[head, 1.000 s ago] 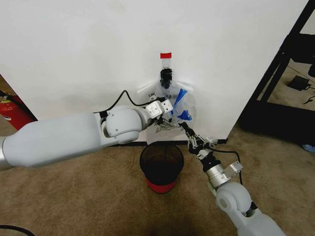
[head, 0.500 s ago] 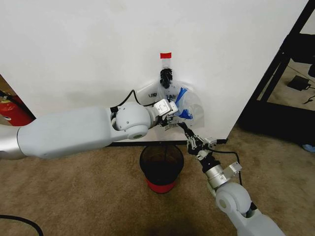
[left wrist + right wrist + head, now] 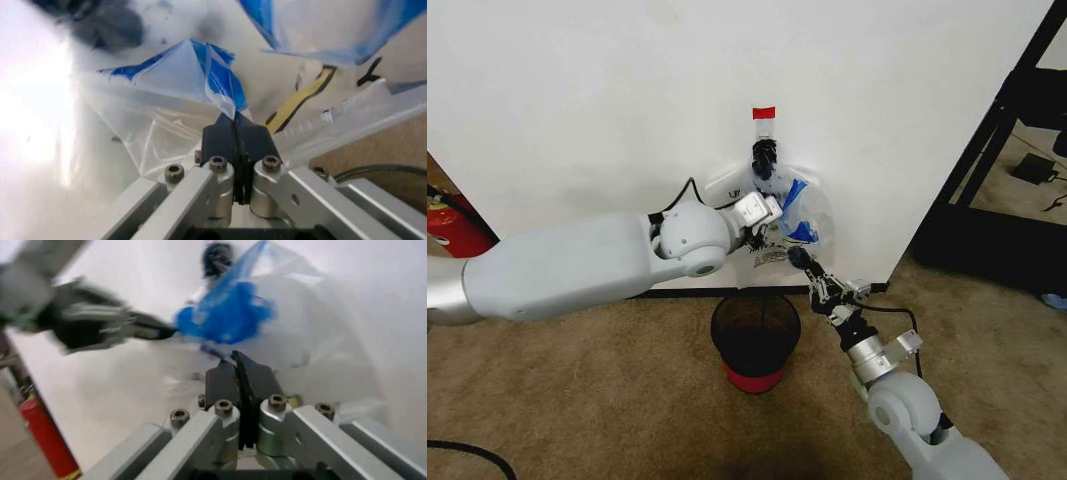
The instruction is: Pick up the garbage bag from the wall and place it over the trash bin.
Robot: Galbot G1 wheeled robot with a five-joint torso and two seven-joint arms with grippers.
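Observation:
The garbage bag (image 3: 799,212), thin clear plastic with blue tape pieces, hangs from a black hook (image 3: 764,156) on the white wall (image 3: 607,110), under a red tape mark (image 3: 764,113). My left gripper (image 3: 765,218) is at the bag's left side. In the left wrist view it (image 3: 235,122) is shut on a blue-taped fold of the bag (image 3: 200,65). My right gripper (image 3: 795,256) reaches up to the bag's lower edge. The right wrist view shows it (image 3: 237,362) shut on the plastic just below the blue tape (image 3: 227,315). The trash bin (image 3: 755,338), black mesh with a red base, stands on the carpet right below.
A red fire extinguisher (image 3: 455,228) leans at the far left by the wall. A black shelf frame (image 3: 1007,130) stands at the right, with cables on the floor behind it. Brown carpet (image 3: 607,400) surrounds the bin.
My left arm has swung in toward the wall, and its gripper has shifted slightly on the bag's left side. The right gripper has stayed at the bag's lower edge.

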